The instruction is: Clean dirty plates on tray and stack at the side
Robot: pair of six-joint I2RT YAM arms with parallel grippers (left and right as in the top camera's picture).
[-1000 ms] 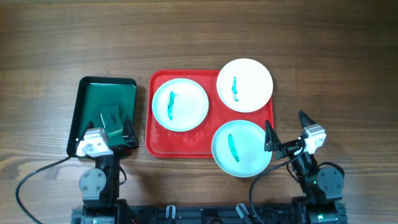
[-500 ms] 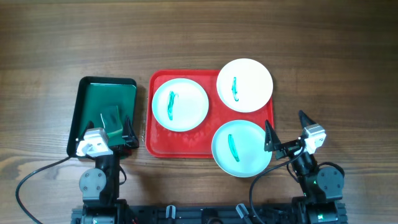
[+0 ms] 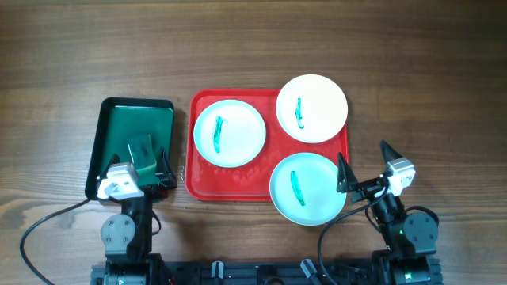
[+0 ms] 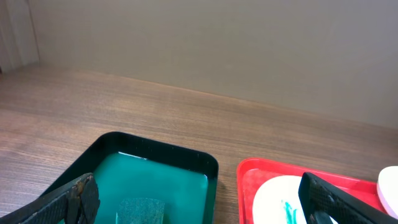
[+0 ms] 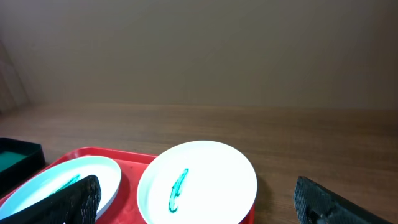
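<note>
The red tray [image 3: 192, 150] lies mid-table with three white plates, each with a teal smear. One plate [image 3: 229, 132] is at its left, one [image 3: 311, 108] overhangs its far right corner, and one [image 3: 308, 189] overhangs its near right edge. My left gripper [image 3: 131, 165] is open and empty over the near end of a green tray. In the left wrist view the left gripper [image 4: 202, 208] is wide open, with the left plate [image 4: 280, 202] behind its right finger. My right gripper [image 3: 364, 162] is open and empty beside the near right plate. The right wrist view shows the right gripper [image 5: 208, 205] open before the far right plate [image 5: 205, 180].
A dark green, black-rimmed tray [image 3: 135, 119] stands left of the red tray, with a green sponge [image 3: 142, 149] in it. The sponge [image 4: 142, 210] also shows in the left wrist view. Bare wooden table surrounds both trays.
</note>
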